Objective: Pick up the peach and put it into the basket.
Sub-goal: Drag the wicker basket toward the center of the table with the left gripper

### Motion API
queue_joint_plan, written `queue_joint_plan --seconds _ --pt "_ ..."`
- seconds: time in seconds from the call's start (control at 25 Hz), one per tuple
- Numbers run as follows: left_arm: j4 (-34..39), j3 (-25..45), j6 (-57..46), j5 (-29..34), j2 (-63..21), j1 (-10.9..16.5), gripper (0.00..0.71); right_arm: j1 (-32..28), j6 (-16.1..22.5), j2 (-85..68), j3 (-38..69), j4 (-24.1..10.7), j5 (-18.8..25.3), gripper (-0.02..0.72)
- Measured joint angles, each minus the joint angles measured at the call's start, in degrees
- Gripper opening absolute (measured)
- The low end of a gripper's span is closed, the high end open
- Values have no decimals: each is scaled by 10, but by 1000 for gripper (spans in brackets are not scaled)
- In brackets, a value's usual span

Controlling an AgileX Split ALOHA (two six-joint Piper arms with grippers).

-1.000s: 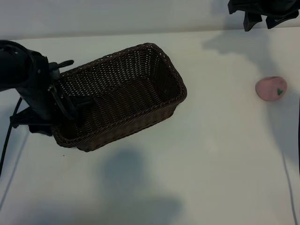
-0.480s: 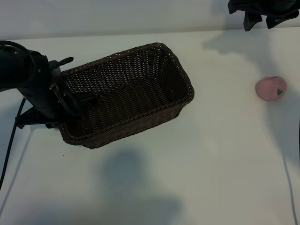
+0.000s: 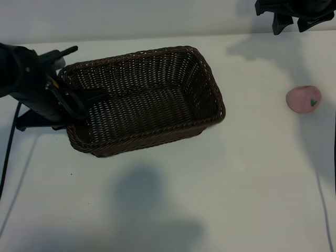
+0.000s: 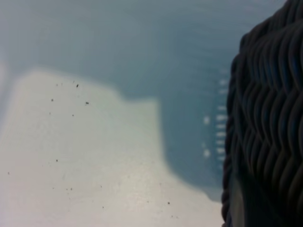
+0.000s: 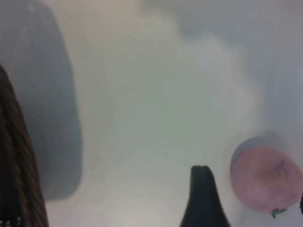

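The dark brown woven basket (image 3: 157, 52) sits left of the table's middle. My left gripper (image 3: 76, 105) is shut on its left end wall, one finger inside and one outside; the left wrist view shows the weave of the basket (image 4: 270, 118) close up at its right edge, and the table beside it. The pink peach (image 3: 303, 99) with its green leaf mark lies alone on the table at the far right. My right gripper (image 3: 291, 23) hangs open high at the back right, behind the peach and holding nothing. In the right wrist view one dark finger (image 5: 203, 198) shows beside the peach (image 5: 265, 177).
The white table (image 3: 247, 173) carries only arm shadows in front of and between the basket and the peach. A black cable (image 3: 8, 152) runs down the left edge. The basket's edge (image 5: 14, 165) shows in the right wrist view.
My left gripper has closed on the basket's end wall and swung the basket, so its far end moved right and it now lies nearly level across the view. The right arm and peach stayed still.
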Motion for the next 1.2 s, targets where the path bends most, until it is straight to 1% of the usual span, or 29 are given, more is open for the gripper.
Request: queue_joint_plan --seconds 0.12,0.36,0.48,0.6,0.8,1.0,1.2 --pt "-41 2 49 1 -22 11 98 0 0 0 0 0 0 483" --pt "-182 2 184 -6 -40 39 97 0 0 0 0 0 0 483" --pt "-224 -3 240 -15 -39 42 97 0 0 0 0 0 -1 483" --pt "-233 -40 269 0 -14 42 97 0 0 0 0 -1 -2 483" --pt "-233 -133 293 52 72 39 97 0 0 0 0 -2 -2 483" --pt "-231 -219 308 88 147 25 97 0 0 0 0 -2 -2 483" --pt "-214 -265 306 101 211 7 97 0 0 0 0 -2 -2 483"
